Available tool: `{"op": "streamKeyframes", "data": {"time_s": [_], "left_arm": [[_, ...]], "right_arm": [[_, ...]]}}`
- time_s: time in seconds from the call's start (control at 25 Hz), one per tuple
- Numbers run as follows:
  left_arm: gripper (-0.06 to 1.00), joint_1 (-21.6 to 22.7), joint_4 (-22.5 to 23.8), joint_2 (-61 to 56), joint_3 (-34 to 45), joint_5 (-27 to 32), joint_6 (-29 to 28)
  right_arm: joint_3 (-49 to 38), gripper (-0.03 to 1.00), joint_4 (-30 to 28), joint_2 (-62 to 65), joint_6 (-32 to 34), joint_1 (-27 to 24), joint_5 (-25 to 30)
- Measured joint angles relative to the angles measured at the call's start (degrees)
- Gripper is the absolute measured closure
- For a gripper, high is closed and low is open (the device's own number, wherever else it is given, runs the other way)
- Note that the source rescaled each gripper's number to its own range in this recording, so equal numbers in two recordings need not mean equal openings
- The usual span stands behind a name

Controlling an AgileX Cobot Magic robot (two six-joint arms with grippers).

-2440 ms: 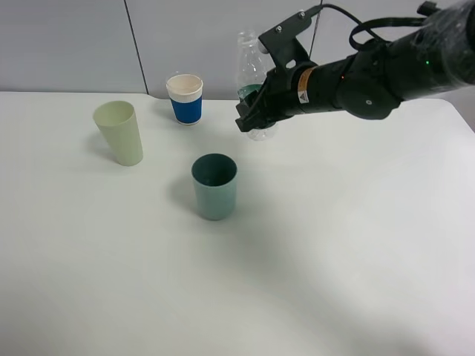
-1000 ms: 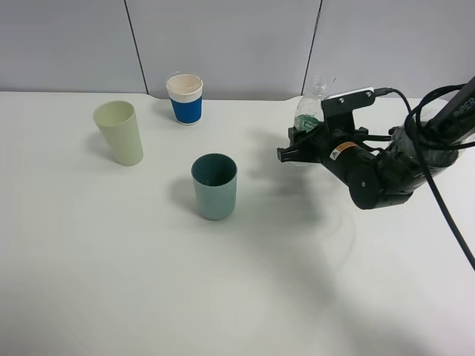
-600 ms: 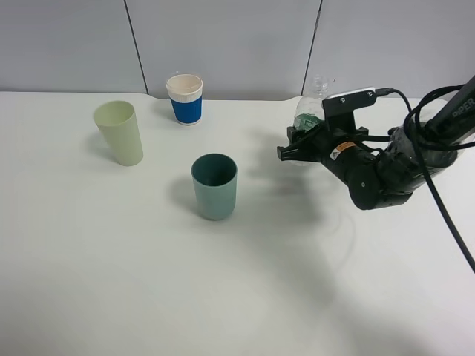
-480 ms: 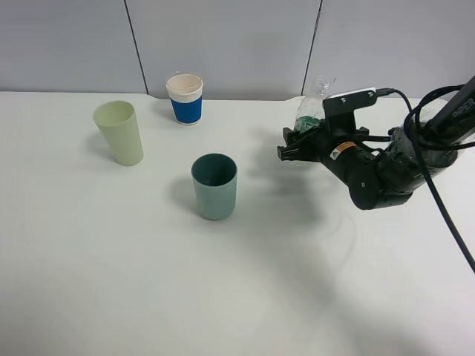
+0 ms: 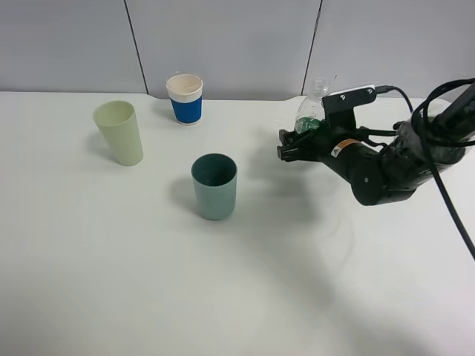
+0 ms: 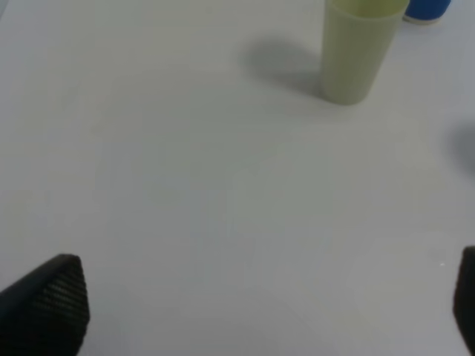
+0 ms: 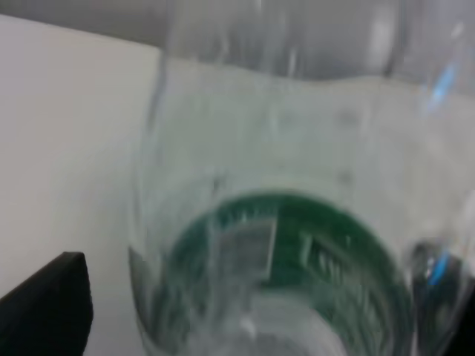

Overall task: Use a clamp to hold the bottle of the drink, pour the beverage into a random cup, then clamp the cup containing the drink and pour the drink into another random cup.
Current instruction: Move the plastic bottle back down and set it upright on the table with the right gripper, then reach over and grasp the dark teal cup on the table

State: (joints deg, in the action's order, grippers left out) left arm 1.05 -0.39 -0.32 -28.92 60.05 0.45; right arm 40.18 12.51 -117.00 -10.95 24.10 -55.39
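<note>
Exterior high: right end effector (image 5: 288, 146) low over the worktop (image 5: 148, 282) on the right side, fingertips toward the middle. Bottle (image 5: 312, 111) upright just beside it, lower part hidden behind the black arm.

Right wrist: same bottle (image 7: 282, 245) filling the picture, green label blurred. One dark finger (image 7: 52, 304) apart from the bottle's wall, a strip of worktop showing between — parted, not clamped on it. Other finger out of sight.

Left wrist: left end effector (image 6: 256, 304) spread wide, dark fingertips (image 6: 46, 304) at opposite edges over bare worktop, gripping nothing.

Teal tumbler (image 5: 214, 187) upright near the middle, well apart from the bottle; inside dark, cannot tell whether any liquid in it. Blue paper cup (image 5: 185, 99) upright at the back. Pale yellow-green tumbler (image 5: 119, 133) on the left — well apart from both.
</note>
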Motion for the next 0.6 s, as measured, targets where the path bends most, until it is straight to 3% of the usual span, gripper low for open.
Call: {"op": "streamKeyframes", "data": {"time_s": [0.28,0.48,0.6], "left_arm": [[-0.06,0.0,0.0,0.0,0.0,0.0,0.0],[-0.06,0.0,0.0,0.0,0.0,0.0,0.0],[-0.06,0.0,0.0,0.0,0.0,0.0,0.0]], "right_arm": [[-0.11,0.3,-0.19,10.19,-3.69,0.0,1.88],[-0.2,0.03,-0.58,18.19,-10.01,-1.17,14.5],[-0.24,-0.01,-0.58,23.09,-11.31,-2.94,19.98]]}}
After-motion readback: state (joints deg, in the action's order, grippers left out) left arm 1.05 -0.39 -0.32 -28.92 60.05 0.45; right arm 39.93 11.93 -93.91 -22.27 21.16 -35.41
